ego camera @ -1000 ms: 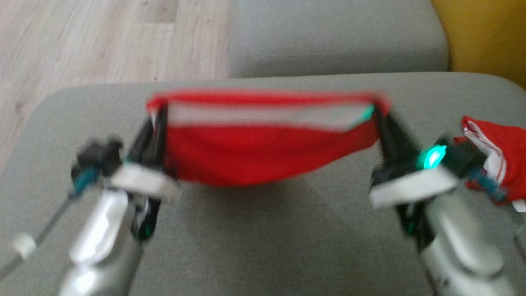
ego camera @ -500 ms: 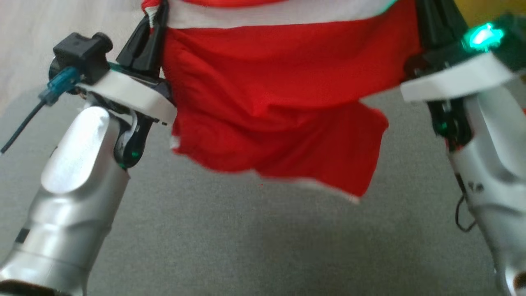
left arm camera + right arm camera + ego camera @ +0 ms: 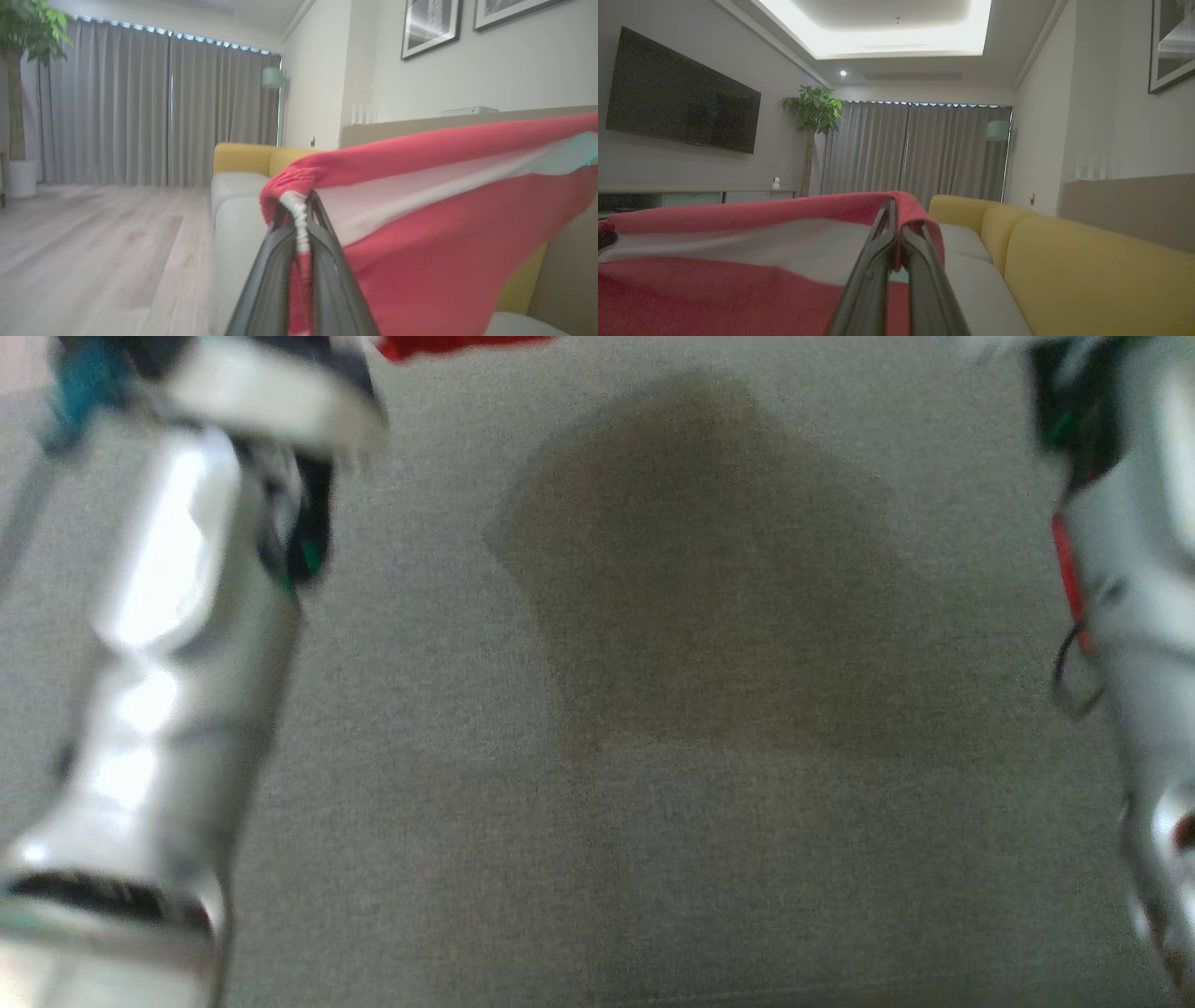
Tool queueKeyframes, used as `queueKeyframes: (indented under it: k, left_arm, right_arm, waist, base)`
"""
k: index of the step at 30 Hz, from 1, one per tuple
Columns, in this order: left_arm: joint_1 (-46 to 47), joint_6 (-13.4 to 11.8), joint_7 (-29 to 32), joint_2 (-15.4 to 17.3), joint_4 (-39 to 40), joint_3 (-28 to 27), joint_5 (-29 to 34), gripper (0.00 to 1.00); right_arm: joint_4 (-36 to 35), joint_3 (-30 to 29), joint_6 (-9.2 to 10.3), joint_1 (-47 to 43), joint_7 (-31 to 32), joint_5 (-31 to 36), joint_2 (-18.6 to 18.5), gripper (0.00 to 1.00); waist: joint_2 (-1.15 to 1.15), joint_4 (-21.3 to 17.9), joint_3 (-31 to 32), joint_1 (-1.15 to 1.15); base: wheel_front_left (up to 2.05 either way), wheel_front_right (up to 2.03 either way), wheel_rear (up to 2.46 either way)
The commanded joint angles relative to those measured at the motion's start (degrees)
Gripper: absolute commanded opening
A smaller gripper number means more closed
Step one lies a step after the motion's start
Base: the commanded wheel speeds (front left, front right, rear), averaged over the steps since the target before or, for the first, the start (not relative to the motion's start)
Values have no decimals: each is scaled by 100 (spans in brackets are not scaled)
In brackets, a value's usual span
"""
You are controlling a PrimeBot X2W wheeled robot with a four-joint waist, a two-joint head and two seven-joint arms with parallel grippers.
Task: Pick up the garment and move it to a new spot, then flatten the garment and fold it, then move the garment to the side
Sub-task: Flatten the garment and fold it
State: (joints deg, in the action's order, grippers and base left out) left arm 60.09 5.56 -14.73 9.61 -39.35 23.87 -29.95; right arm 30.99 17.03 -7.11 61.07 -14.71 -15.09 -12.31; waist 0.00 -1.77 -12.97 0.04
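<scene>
- My left gripper (image 3: pixel 299 205) has its two fingers pinched narrow on the left corner of the garment (image 3: pixel 444 261), right on the gathered red-and-white edge
- The garment hangs in the air between my two hands, red with a white band, stretched fairly taut; a bit of red peeks in at the top of the head view, above the grey seat cushion (image 3: pixel 653 859), and a shadow (image 3: pixel 709 579) lies on the cushion's middle
- My right gripper (image 3: pixel 896 210) is likewise pinched tight on the opposite corner, cloth draped over the tips
- I judge this to be the carry to a new spot: I should hold both corners level and apart, let the loose hem touch the cushion's bare middle first, then draw back toward the near edge so it lands flat
- Containers: a white pot (image 3: pixel 22 177) on the floor by the curtains holds a leafy plant (image 3: pixel 28 28)
</scene>
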Motion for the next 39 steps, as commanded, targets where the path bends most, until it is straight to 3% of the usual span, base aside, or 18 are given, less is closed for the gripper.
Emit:
queueKeyframes:
  k: [1,3,11,21,31,39]
  left_arm:
    - [-194,22,-22,175,46,-232,-70,0]
    - [-725,100,-24,103,-181,-24,44,0]
    - [-3244,189,-26,-484,-819,148,-613,0]
    - [-4653,191,-27,-550,-363,122,-926,0]
    - [-5191,192,-27,-528,338,510,-942,0]
    - [-4620,192,-27,-396,854,929,-1006,0]
  right_arm:
    - [-78,70,-37,-257,-29,-49,124,0]
    - [52,106,-37,-718,-29,-219,180,0]
    - [516,492,-37,-3231,-29,-1113,234,0]
    - [164,349,-37,-4922,-29,-1613,171,0]
    - [-452,54,-37,-5493,-29,-1782,57,0]
    - [-554,17,-37,-4752,-21,-1694,34,0]
  waist:
    - [0,-6,52,-4]
    - [0,-4,134,-4]
    - [0,-72,561,-4]
    - [0,-143,1304,-4]
    - [0,-27,1503,-4]
    - [0,258,1179,-4]
  base:
    - [0,0,0]
    - [0,0,0]
    - [0,0,0]
    - [0,0,0]
    - [0,0,0]
    - [0,0,0]
